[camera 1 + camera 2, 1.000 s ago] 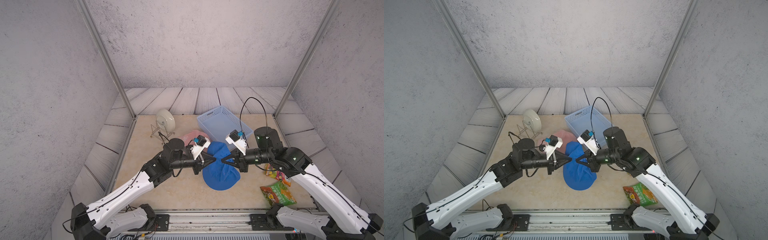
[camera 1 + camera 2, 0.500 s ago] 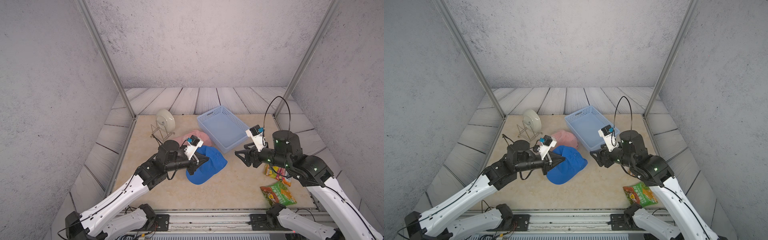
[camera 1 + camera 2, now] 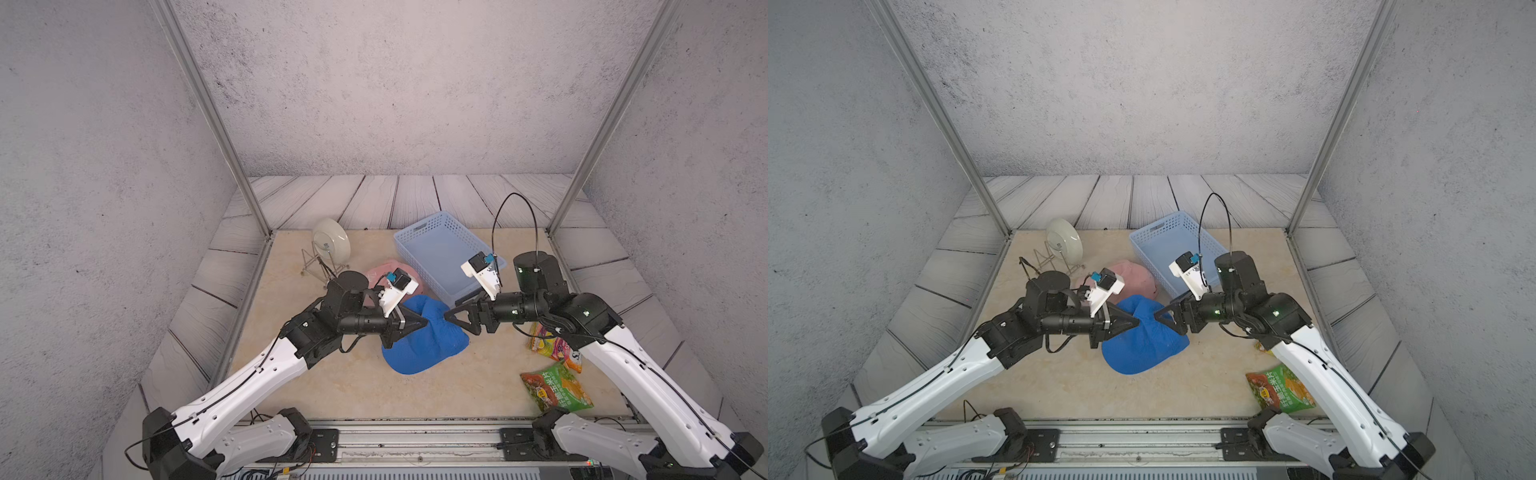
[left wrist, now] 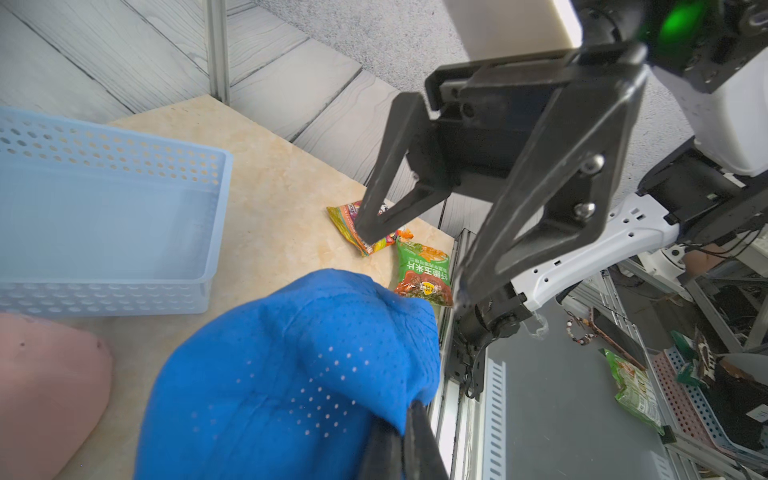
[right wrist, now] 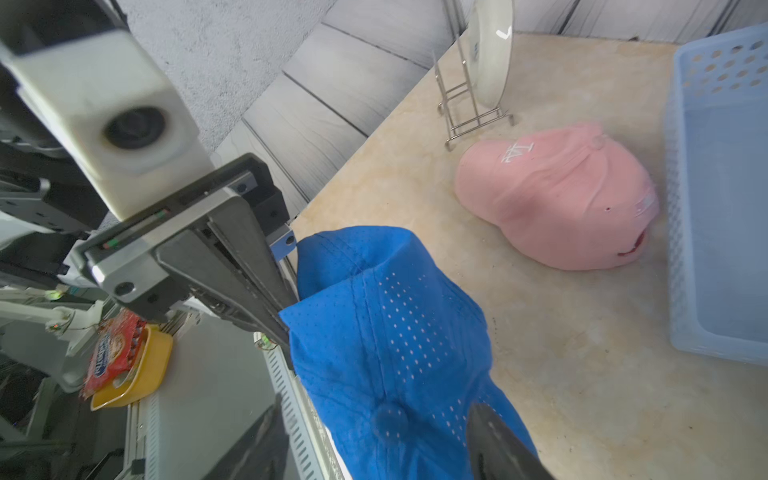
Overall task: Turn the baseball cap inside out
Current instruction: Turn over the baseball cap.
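Over the middle of the worktop (image 3: pixel 353 386), the left tool (image 3: pixel 420 323) is clamped on an edge of the blue baseball cap (image 3: pixel 424 345), holding it up, probably so the right tool (image 3: pixel 456 322), jaws apart around the crown, can grip and push it through.

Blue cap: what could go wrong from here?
1. Only the left fingers pinch the blue cap at its edge; a tug could slip the mesh free.
2. The right fingers stand open astride the crown; closing there may bunch fabric rather than catch the rim.
3. The pink cap lies close behind and could get dragged.
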Available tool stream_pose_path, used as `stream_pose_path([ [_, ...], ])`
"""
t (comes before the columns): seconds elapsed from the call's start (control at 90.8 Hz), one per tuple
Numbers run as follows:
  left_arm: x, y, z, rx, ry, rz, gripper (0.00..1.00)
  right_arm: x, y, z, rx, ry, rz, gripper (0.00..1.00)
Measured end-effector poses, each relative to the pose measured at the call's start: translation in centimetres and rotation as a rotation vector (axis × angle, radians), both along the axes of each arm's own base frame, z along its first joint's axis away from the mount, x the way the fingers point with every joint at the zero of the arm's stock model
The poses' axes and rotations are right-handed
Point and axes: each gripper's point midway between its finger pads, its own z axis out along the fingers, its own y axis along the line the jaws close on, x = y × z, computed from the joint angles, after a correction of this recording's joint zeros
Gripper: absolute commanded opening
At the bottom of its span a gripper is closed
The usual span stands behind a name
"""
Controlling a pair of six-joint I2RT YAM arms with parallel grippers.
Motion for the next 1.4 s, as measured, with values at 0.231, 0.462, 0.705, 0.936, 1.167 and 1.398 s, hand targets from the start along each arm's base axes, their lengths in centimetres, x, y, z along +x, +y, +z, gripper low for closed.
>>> stream_pose_path([
  [0.231,-0.2,-0.5,-0.5,0.003,0.022,-0.032,0.0,-1.3,0.4,-0.8,-0.001,0.052,0.076,0.68],
  [0.462,0.1,-0.6,-0.5,0.005,0.018,-0.025,0.0,-1.9,0.3,-1.2,-0.002,0.073,0.105,0.53],
  [0.705,0.3,-0.6,-0.3,0.001,0.009,-0.017,0.0,-2.3,0.3,-1.8,-0.008,0.093,0.114,0.48],
  [0.936,0.1,-0.8,0.1,-0.015,0.001,-0.031,0.0,-1.7,-0.2,-3.4,-0.061,0.076,0.088,0.56],
  [1.167,-0.3,-1.0,0.4,-0.028,0.009,-0.062,0.0,-1.2,-0.1,-3.6,-0.06,0.05,0.075,0.46],
  [1.398,-0.2,-1.1,0.2,-0.023,0.016,-0.067,0.0,-1.2,0.4,-1.8,0.017,0.012,0.079,0.19],
])
